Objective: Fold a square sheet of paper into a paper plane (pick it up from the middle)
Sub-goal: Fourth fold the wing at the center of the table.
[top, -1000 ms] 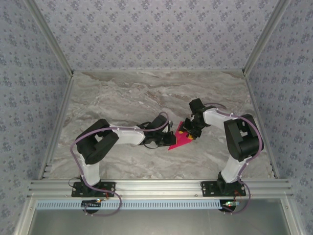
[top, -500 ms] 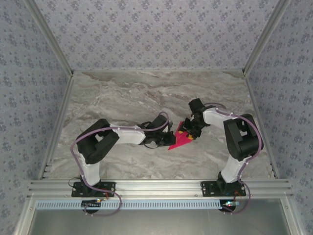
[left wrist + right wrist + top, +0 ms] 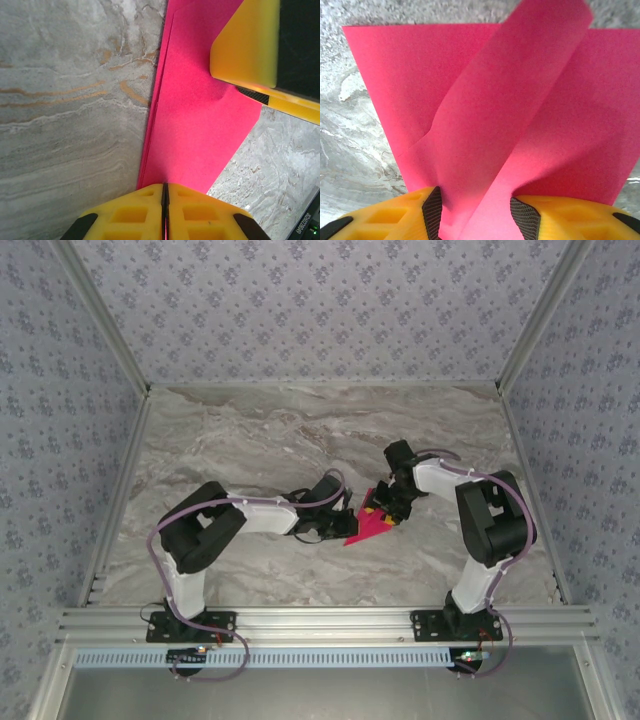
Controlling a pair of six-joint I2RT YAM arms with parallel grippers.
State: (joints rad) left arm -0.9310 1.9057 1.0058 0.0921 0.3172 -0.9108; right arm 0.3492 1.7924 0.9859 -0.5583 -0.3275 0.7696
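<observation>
The square sheet of paper [image 3: 372, 527] lies folded into a magenta-pink triangle on the marble table, between the two arms. My left gripper [image 3: 352, 518] comes in from the left and is shut on the paper's near edge [image 3: 200, 110]; a thin pink line shows between its yellow jaws [image 3: 165, 192]. My right gripper [image 3: 385, 510] sits over the paper's far right part. Its jaws stand apart [image 3: 475, 210], and a raised flap of the paper [image 3: 520, 90] bulges up between them without being pinched. One yellow finger of the right gripper [image 3: 250, 45] rests on the paper.
The grey marble table [image 3: 300, 430] is bordered by aluminium rails [image 3: 320, 620] at the near edge and patterned walls on three sides. Both arm bases stand on the near rail.
</observation>
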